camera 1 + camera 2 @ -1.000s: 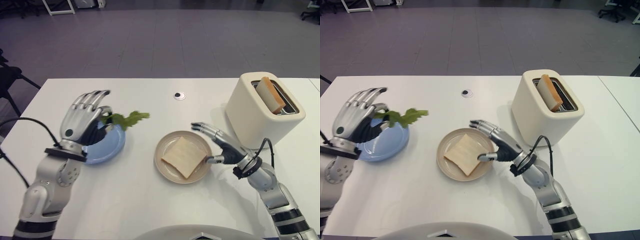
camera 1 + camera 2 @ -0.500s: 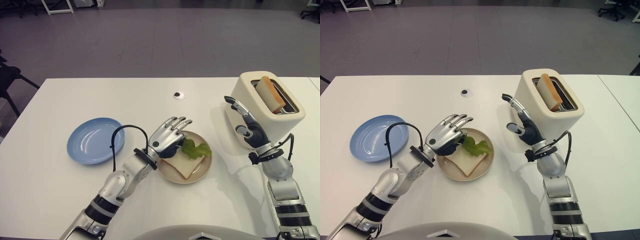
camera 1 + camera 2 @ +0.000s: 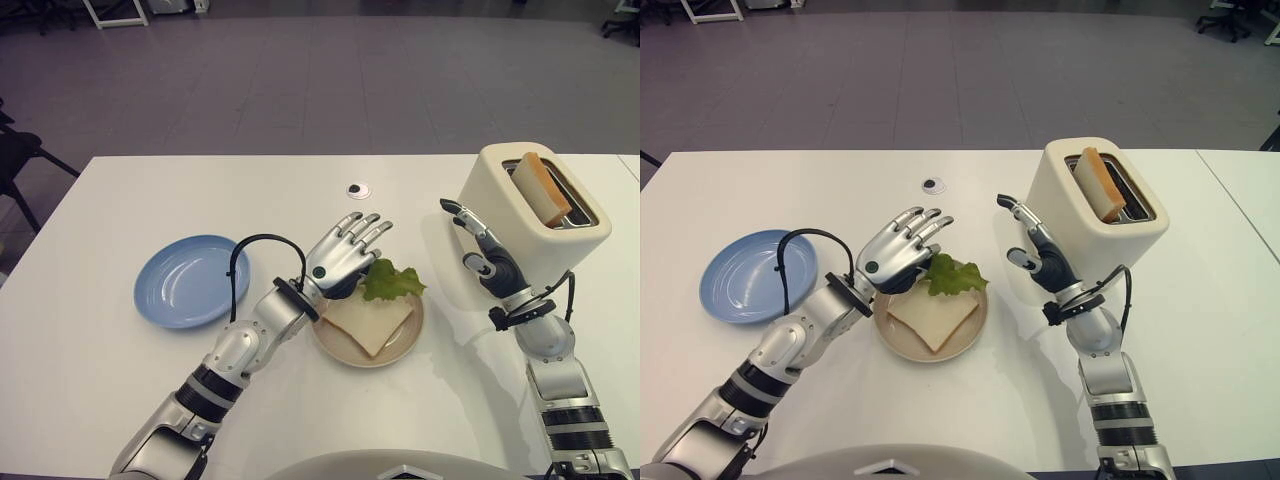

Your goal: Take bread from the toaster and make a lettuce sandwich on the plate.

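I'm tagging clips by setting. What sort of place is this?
Probably a lab or office test room, not a home kitchen: a plain white table on a wide grey floor, the toaster, tan plate and blue plate laid out like props, and seemingly a chair base behind.

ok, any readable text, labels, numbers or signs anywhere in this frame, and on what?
No readable text anywhere.
Toaster: plain cream walls, no print visible.
Blue plate and tan plate: bare, no marks.
Small round disc: dark centre, too small to tell any marking.
Left robot hand: dark round dot on its back, no lettering to make out.
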